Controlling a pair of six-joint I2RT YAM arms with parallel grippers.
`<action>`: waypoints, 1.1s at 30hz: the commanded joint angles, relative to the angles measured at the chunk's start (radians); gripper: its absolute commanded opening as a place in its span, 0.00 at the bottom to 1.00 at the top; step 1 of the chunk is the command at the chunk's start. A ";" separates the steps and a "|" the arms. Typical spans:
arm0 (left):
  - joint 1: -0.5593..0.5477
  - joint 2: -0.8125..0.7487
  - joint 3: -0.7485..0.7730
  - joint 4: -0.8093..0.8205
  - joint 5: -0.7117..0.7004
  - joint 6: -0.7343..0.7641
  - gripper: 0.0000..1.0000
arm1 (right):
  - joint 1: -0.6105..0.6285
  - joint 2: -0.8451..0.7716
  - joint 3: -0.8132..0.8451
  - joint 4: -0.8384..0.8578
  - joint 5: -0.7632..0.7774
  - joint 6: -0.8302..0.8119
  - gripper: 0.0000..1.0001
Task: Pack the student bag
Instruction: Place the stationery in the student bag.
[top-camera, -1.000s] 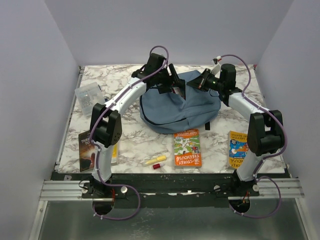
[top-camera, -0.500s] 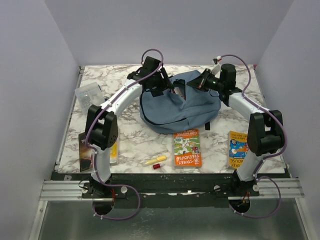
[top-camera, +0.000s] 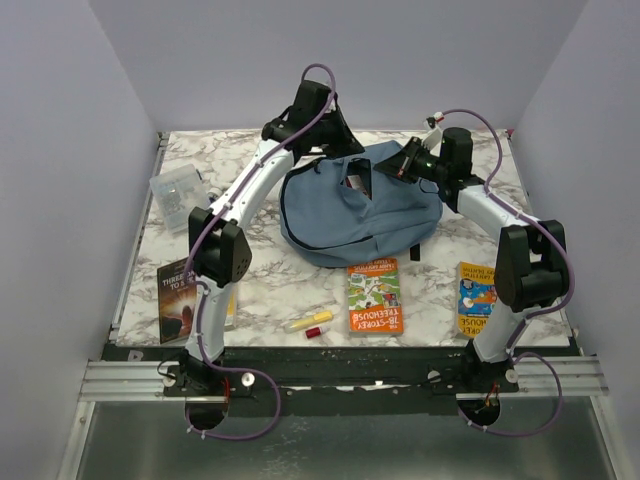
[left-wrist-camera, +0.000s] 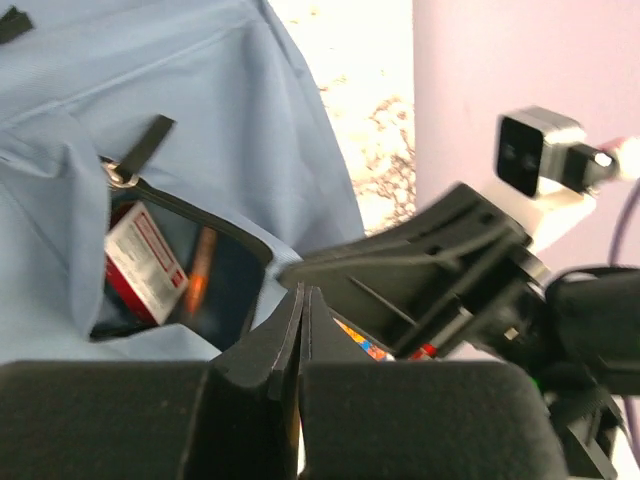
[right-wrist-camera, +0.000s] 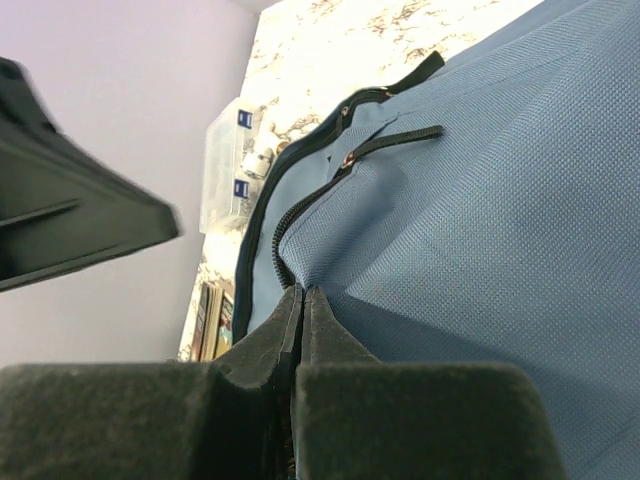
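Observation:
The student bag (top-camera: 360, 215), dusty blue, lies at the back middle of the table with its zipped opening (left-wrist-camera: 185, 285) gaping. Inside the opening I see a red and white box (left-wrist-camera: 145, 265) and an orange stick-like item (left-wrist-camera: 200, 275). My left gripper (top-camera: 335, 140) (left-wrist-camera: 303, 290) hangs above the bag's back left edge, shut with nothing between its fingers. My right gripper (top-camera: 390, 168) (right-wrist-camera: 303, 290) is shut on the bag's fabric (right-wrist-camera: 480, 200) right by the zipper, holding that edge up.
A clear plastic box (top-camera: 178, 188) (right-wrist-camera: 230, 170) stands at the left. Along the front lie a dark book (top-camera: 180, 300), a yellow marker (top-camera: 303, 322), a small red piece (top-camera: 314, 332), a green book (top-camera: 374, 296) and a yellow and blue book (top-camera: 476, 297).
My left gripper was open low at the bag's opening; it has shut, empty, and lifted up and back. The right gripper and the bag have stayed put.

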 joint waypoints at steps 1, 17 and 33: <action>-0.017 -0.060 -0.015 0.003 0.046 0.021 0.00 | -0.002 -0.026 0.004 0.065 -0.031 0.010 0.01; 0.002 -0.023 -0.291 -0.020 -0.112 0.018 0.50 | -0.002 -0.020 0.005 0.067 -0.036 0.013 0.01; -0.048 -0.217 -0.211 0.125 -0.009 0.061 0.00 | -0.002 0.009 0.008 0.083 -0.042 0.023 0.01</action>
